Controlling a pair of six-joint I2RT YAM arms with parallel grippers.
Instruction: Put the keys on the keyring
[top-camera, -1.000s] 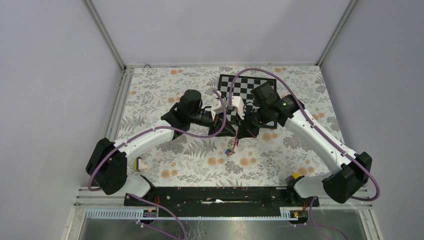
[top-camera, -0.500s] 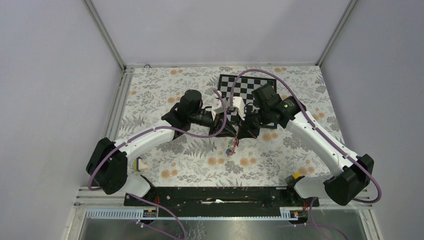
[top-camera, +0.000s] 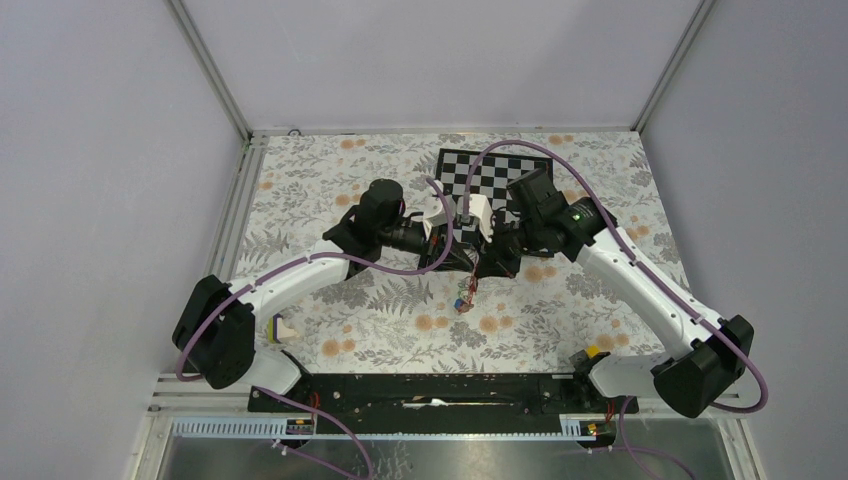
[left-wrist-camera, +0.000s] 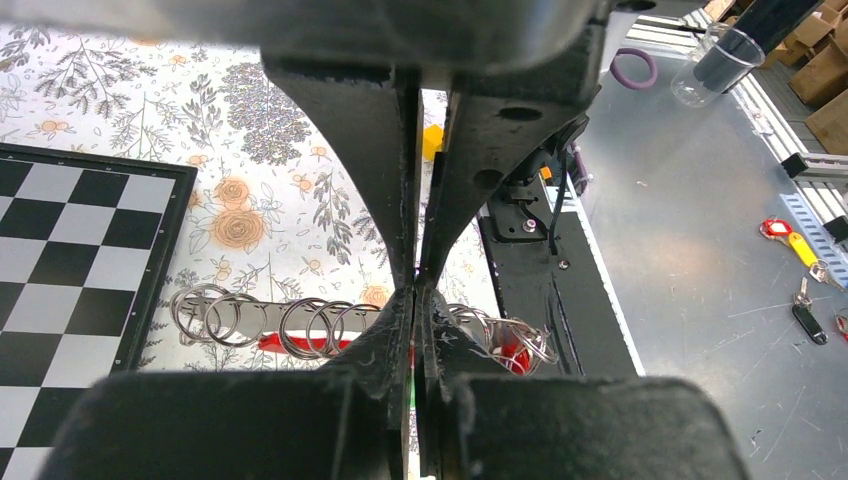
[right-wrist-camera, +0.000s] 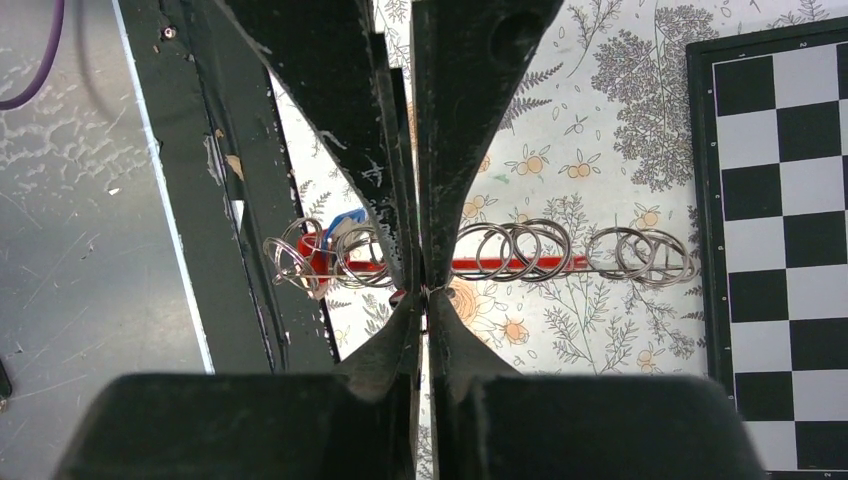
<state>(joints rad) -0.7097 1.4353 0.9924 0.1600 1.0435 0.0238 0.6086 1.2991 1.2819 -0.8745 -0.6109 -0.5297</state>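
- "What is on the table (top-camera: 238, 215)?"
- "A flowery cloth (top-camera: 330, 180) covers it. A black-and-white checkerboard (top-camera: 500, 175) lies flat on the cloth at the far side."
- "Anything near us?"
- "A yellow-and-white block (top-camera: 281, 328) lies at the left, and a small yellow thing (top-camera: 592, 352) at the right, both by the near edge."

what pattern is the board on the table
Black-and-white checkerboard squares on the board, clearest in the top external view.

No readable text or labels — none legible.
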